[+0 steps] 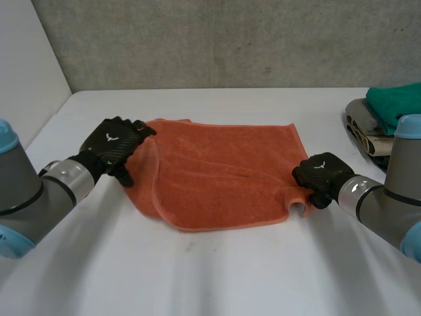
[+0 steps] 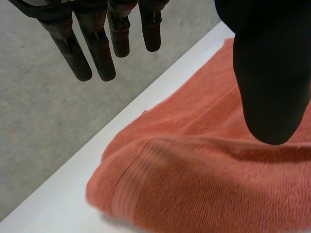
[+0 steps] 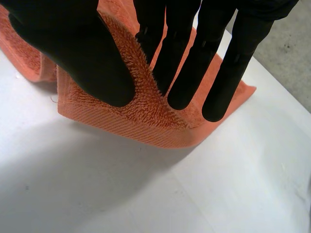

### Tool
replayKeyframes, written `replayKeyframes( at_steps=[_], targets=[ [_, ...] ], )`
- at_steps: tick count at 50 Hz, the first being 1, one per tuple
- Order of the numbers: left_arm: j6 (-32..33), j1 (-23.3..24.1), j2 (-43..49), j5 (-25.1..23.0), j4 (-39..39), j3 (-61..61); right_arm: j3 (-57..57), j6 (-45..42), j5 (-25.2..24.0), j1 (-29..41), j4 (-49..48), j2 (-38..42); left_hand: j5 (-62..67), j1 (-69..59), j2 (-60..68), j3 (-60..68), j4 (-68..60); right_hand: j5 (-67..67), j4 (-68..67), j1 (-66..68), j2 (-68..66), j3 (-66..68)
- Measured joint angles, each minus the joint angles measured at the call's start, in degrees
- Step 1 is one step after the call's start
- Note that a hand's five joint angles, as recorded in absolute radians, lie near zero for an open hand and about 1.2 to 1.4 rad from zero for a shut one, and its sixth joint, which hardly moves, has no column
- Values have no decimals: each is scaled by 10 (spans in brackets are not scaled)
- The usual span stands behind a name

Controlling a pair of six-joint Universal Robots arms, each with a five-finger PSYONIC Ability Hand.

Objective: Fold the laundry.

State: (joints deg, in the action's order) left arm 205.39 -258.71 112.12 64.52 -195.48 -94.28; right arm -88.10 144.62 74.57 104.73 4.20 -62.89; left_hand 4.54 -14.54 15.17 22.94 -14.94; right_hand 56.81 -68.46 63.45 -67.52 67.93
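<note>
White table (image 1: 210,276), grey wall (image 1: 197,39), orange towel (image 1: 223,178)

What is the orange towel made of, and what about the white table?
The orange towel looks like soft terry cloth, likely cotton: it has fuzzy little loops and a flat woven band along its edge. The table looks hard, smooth and matte white, maybe laminate; I can't tell for sure.

The white table (image 1: 210,276) is stretching out in front of me, carrying an orange towel (image 1: 223,174) that is lying across its middle, left edge doubled over, near right corner lifting off the surface. A beige folded stack (image 1: 364,128) is sitting at the far right.
</note>
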Motion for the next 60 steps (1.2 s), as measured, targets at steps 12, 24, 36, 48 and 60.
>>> replayKeyframes(
  at_steps=[12,24,36,48,60],
  targets=[
    [70,12,129,-48,115,212,-6,-12,1,3,-2,0,100,-101,91,15,-94,0,0,0,0,0],
    [174,3,323,-54,229,501,-24,-21,4,1,-23,5,87,-96,87,11,-85,0,0,0,0,0],
    [200,-2,420,-72,280,614,-26,-41,14,0,-33,23,334,-373,346,256,-338,0,0,0,0,0],
    [207,-7,338,-12,192,516,-14,-45,21,-11,-30,23,507,-520,531,451,-536,0,0,0,0,0],
    [203,-46,47,84,210,207,-5,-84,11,-68,59,-47,507,-520,531,451,-536,4,0,0,0,0]
  ],
)
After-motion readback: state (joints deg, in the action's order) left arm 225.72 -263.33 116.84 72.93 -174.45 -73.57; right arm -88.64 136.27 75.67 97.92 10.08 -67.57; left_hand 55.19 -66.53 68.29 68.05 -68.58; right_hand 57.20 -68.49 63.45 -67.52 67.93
